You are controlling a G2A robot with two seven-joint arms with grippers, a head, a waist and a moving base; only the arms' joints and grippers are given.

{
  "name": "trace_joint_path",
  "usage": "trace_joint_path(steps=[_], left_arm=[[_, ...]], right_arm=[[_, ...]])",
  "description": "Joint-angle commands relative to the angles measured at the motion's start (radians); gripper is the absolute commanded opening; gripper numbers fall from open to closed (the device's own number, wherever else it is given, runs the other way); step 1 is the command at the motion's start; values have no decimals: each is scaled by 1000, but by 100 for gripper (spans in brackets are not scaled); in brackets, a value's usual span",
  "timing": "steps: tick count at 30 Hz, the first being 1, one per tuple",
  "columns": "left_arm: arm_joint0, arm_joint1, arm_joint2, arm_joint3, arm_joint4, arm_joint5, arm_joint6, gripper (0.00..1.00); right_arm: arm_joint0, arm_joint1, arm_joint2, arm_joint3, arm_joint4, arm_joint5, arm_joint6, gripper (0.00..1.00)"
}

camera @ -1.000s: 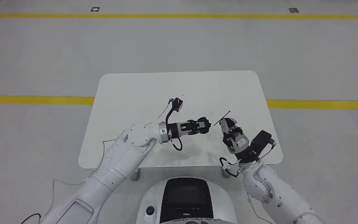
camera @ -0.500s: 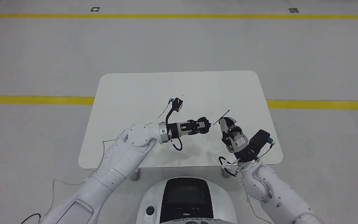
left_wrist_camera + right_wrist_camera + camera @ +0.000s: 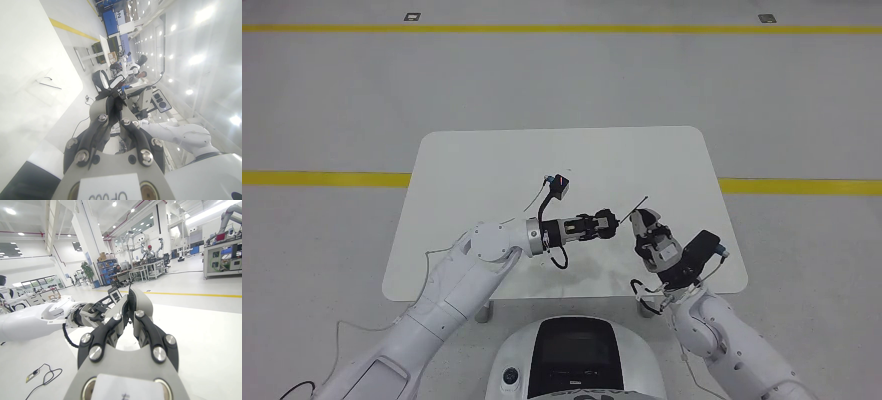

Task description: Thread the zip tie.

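Facing each other above the table (image 3: 492,170), right hand (image 3: 644,220) pinches the zip tie (image 3: 638,205), left hand (image 3: 612,220) pressed together.

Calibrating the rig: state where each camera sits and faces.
Top: above the arms, looking down at the table; both arms show.
Left wrist: behind the left gripper, facing across the table into the room.
Right wrist: behind the right gripper, facing the hall past the left arm.
Shared: each wrist view shows the other arm.
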Motion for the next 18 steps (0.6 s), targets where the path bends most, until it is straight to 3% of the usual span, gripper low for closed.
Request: trace_joint_path(steps=[1, 18], left_arm=[[0, 0, 0, 0, 0, 0, 0, 0], [0, 0, 0, 0, 0, 0, 0, 0]], right_arm=[[0, -3, 1, 1, -2, 2, 1, 0], [-7, -25, 19, 6, -24, 5, 5, 0]])
